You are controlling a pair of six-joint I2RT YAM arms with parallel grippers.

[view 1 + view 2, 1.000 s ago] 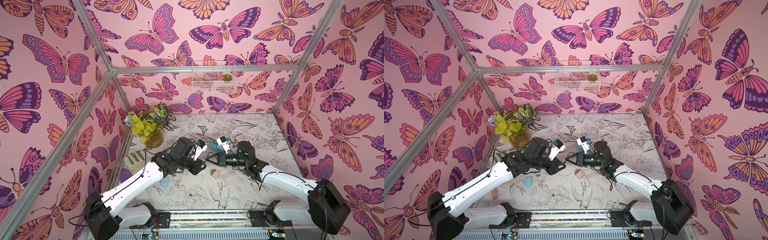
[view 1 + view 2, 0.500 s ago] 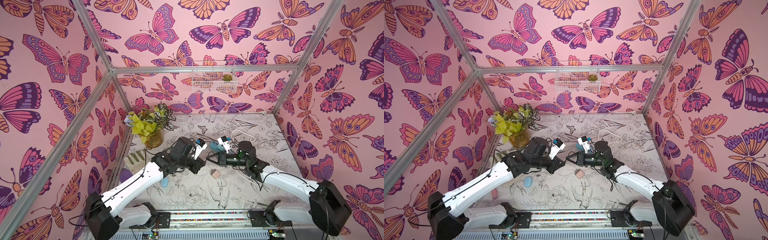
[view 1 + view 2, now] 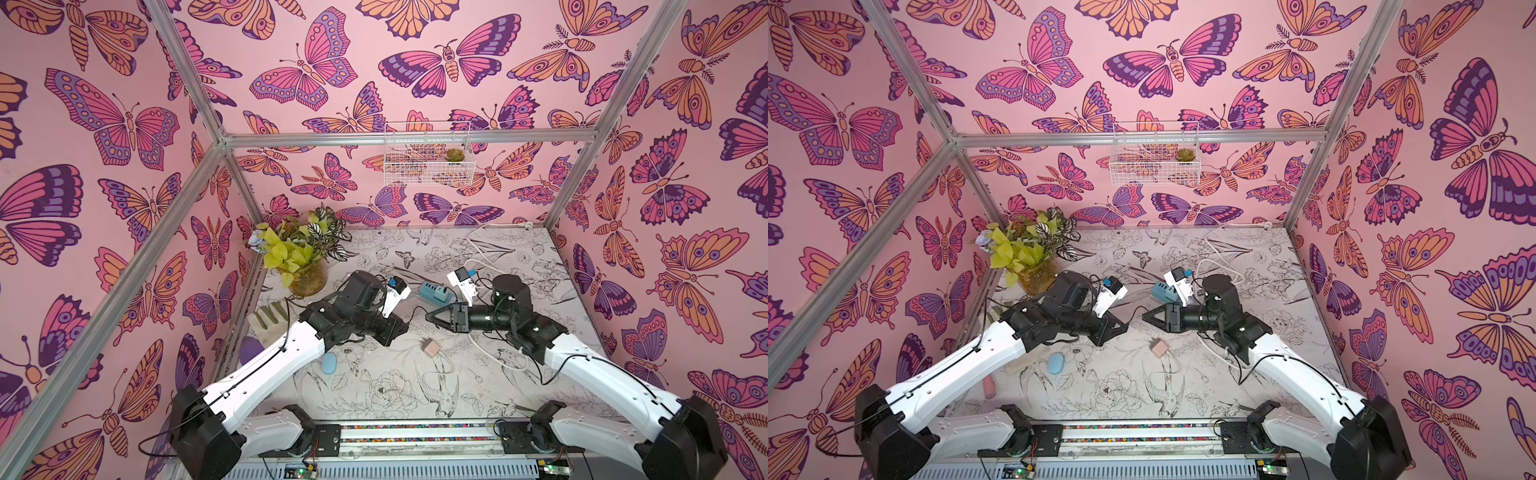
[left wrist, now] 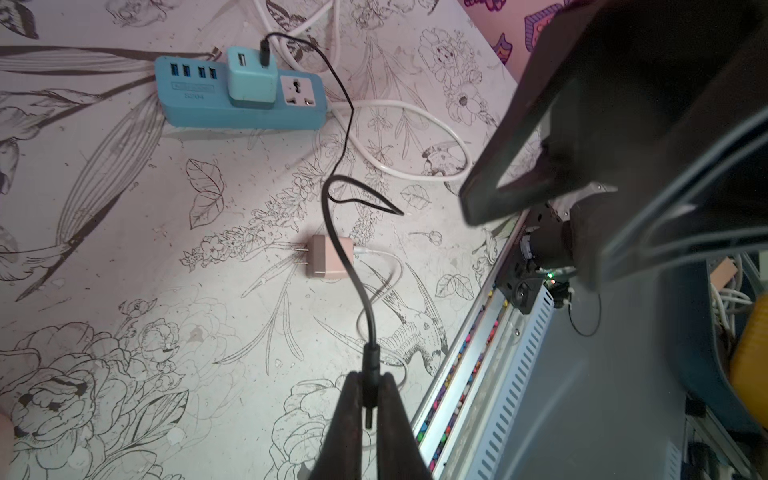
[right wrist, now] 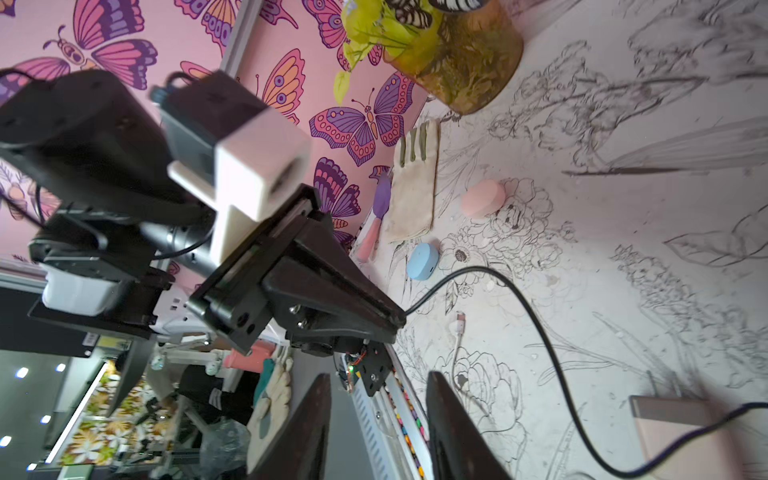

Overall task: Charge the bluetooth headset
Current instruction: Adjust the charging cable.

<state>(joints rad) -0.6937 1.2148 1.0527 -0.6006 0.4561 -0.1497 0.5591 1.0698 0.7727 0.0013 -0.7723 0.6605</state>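
Observation:
A light-blue oval bluetooth headset case (image 3: 328, 363) (image 3: 1054, 363) (image 5: 422, 261) lies on the mat beside my left forearm. A black charging cable (image 4: 345, 137) runs from a teal adapter (image 4: 251, 83) plugged into the blue power strip (image 4: 195, 108) (image 3: 434, 293). My left gripper (image 4: 369, 384) (image 3: 404, 328) is shut on the cable's small plug (image 4: 370, 361), held above the mat at mid-table. My right gripper (image 5: 378, 386) (image 3: 428, 316) faces it a short gap away, open with nothing between its fingers.
A pink wall adapter (image 3: 430, 347) (image 4: 328, 257) with a white cord lies just in front of both grippers. A plant jar (image 3: 307, 278), folded cloth (image 3: 270, 322) and purple brush (image 3: 249, 351) sit at the left. White cable loops (image 3: 486, 253) lie behind the right arm.
My left gripper closed on the cable plug. My right gripper, shut before, opened and let the cable go.

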